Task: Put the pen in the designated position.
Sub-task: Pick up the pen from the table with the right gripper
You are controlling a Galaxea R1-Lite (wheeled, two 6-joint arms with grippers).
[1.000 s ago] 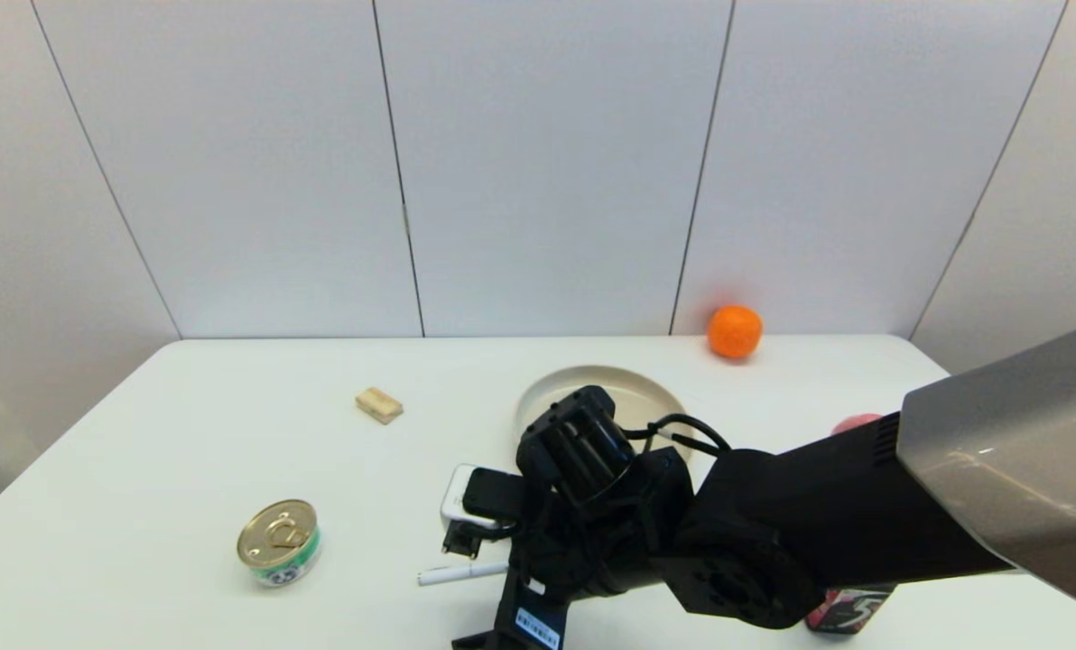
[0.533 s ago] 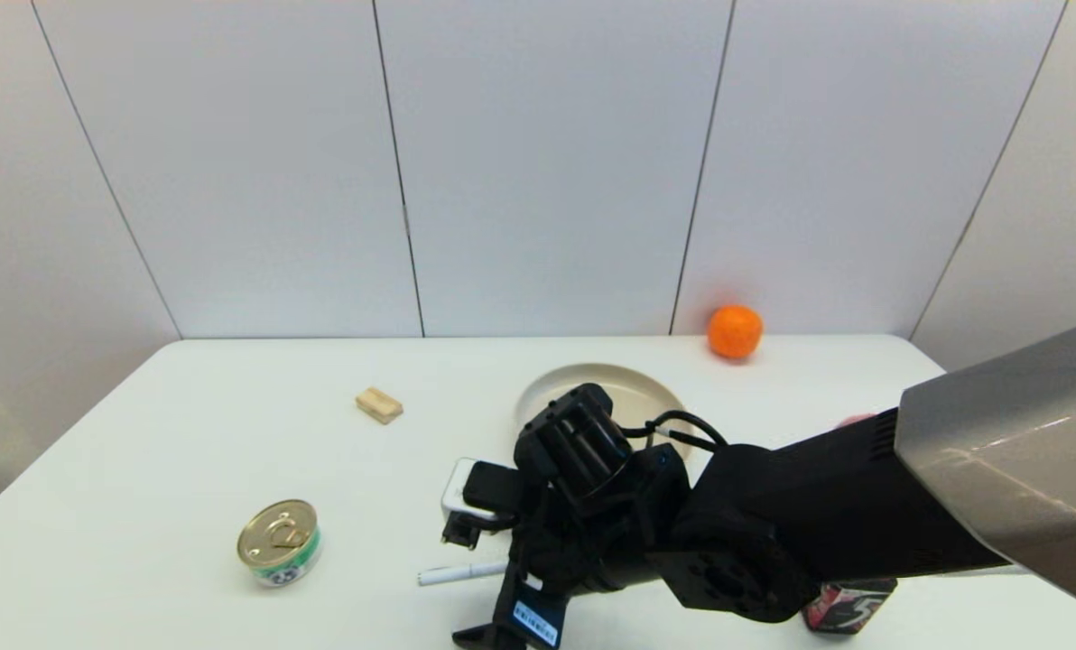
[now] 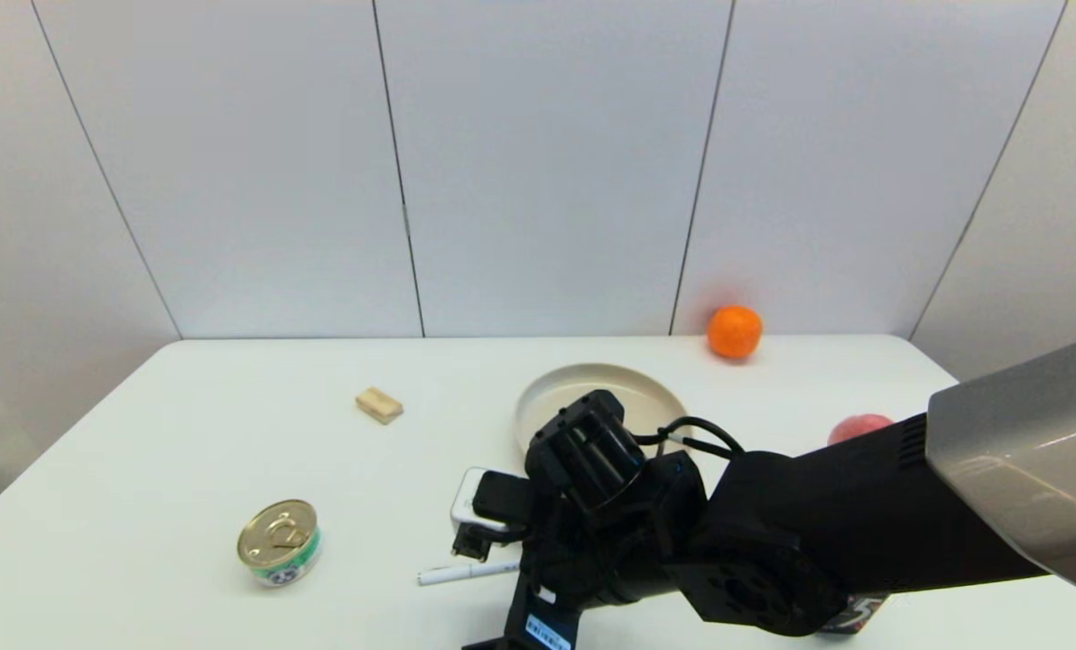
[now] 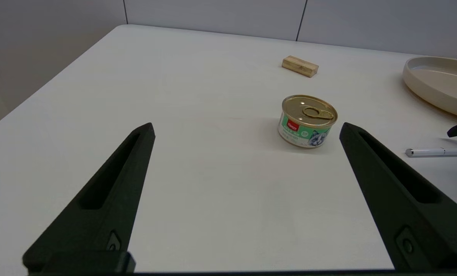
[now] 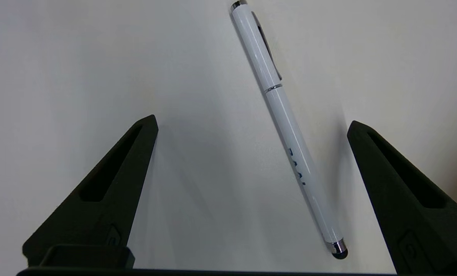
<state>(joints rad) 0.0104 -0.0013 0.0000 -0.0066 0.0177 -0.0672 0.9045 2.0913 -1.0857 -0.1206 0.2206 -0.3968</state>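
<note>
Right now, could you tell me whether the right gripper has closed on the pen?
No, the right gripper is open, its fingers apart either side of the pen, which lies flat on the table.

Head camera high, facing forward and down, left wrist camera low across the table (image 4: 198, 184), right wrist camera close above the pen (image 5: 286, 126) (shared by all views)

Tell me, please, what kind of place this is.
Probably a robot test bench, not a home: a plain white table against bare panelled walls, with unrelated items scattered on it: a pet-food can, a tangerine, a pen.
</note>
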